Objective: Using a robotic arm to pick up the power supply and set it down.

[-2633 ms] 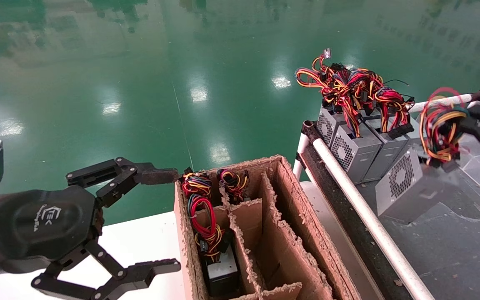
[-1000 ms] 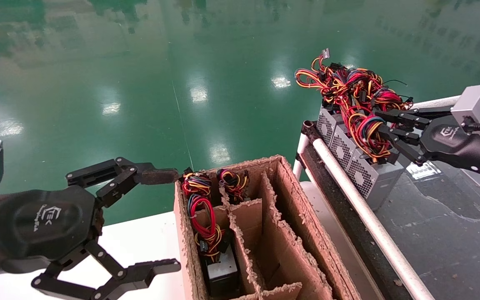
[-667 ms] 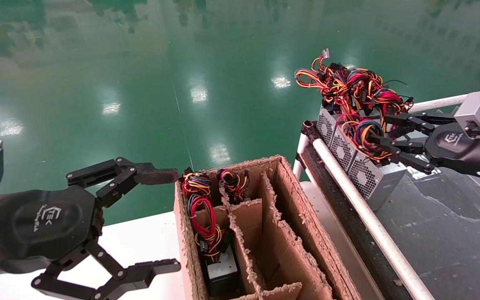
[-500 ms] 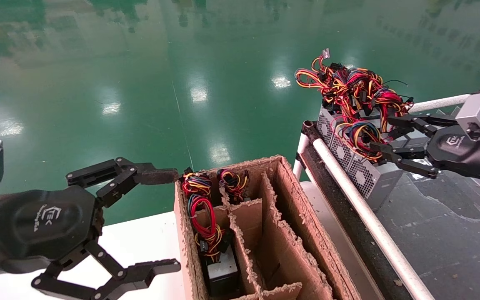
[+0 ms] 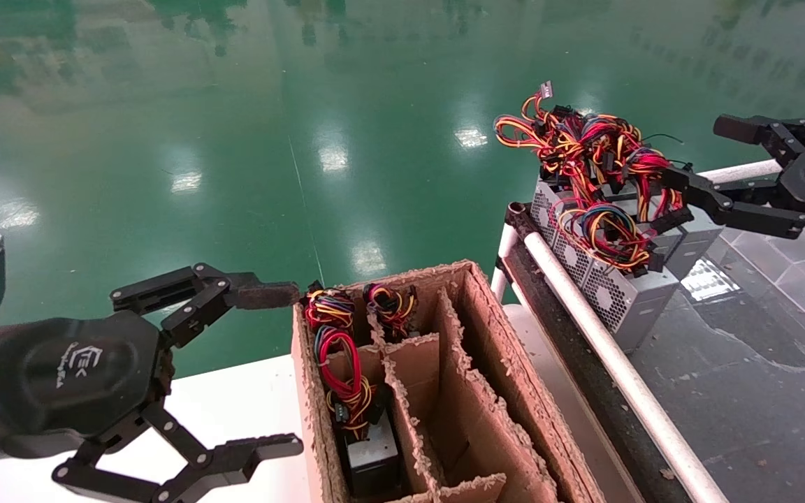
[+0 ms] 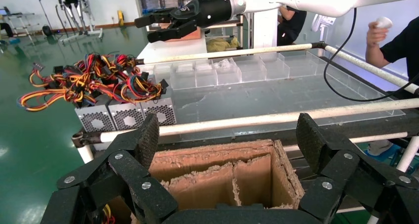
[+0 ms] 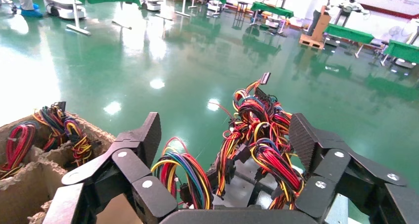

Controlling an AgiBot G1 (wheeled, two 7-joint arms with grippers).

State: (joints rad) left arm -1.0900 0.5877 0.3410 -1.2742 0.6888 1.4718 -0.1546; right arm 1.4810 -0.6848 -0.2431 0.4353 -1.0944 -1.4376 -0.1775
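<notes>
Power supply stands nearest in the row of boxes, right of the carton

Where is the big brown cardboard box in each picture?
Head view: cardboard box, bottom centre, beside the white rail.
Left wrist view: its open top, between the left tool's fingers.
Right wrist view: only a corner, at the edge.
Shared landmark: wire tangle.

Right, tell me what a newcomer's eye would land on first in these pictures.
First, the bright tangle of red, yellow and blue wires heaped over a row of grey boxes at the dark table's far left corner, with the power supply as the nearest box. The right gripper hangs open just beyond them. Next, the ragged cardboard box below, and the left gripper open beside it.
</notes>
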